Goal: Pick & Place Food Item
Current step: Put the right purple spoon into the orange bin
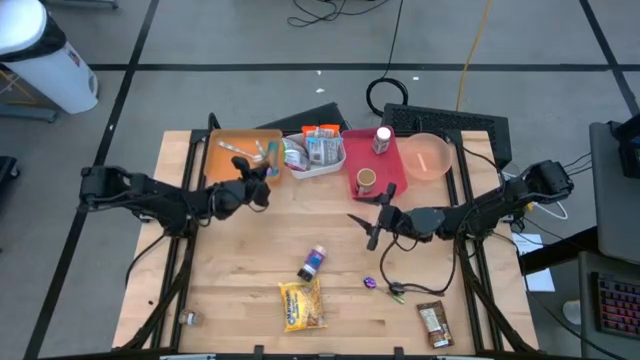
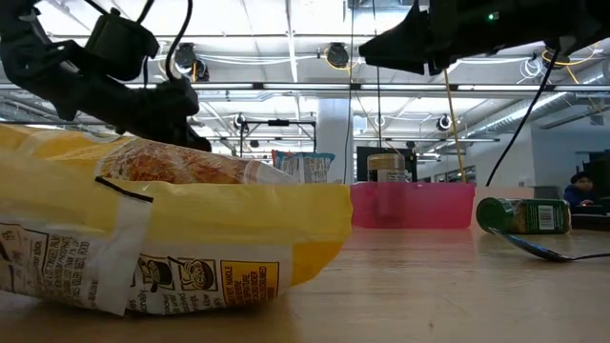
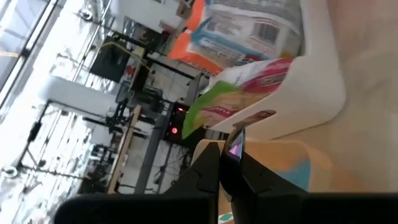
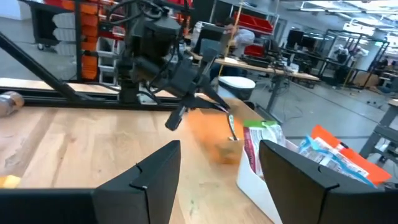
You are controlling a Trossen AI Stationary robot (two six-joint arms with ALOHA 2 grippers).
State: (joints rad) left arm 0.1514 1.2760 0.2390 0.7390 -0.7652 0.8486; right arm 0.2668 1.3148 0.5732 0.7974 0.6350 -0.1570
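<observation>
Near items: a yellow snack bag (image 1: 301, 305), a brown bar (image 1: 434, 324) and a small bottle (image 1: 312, 263) lie loose on the table's (image 1: 230, 290) near half, apparently waiting to be picked and sorted.
Right gripper (image 1: 371, 222): hovers mid-table, right of centre, above the wood; fingers half open, nothing between them, touching nothing.
Left gripper (image 1: 262, 180): raised at the orange tray's (image 1: 222, 150) right edge, next to the white bin (image 1: 318, 166); fingers closed on a small thin purple item (image 3: 236, 144), likely a spoon being carried for placement.
Far containers: white bin holds packets; red tray (image 1: 352, 160) holds a cup and jar.
</observation>
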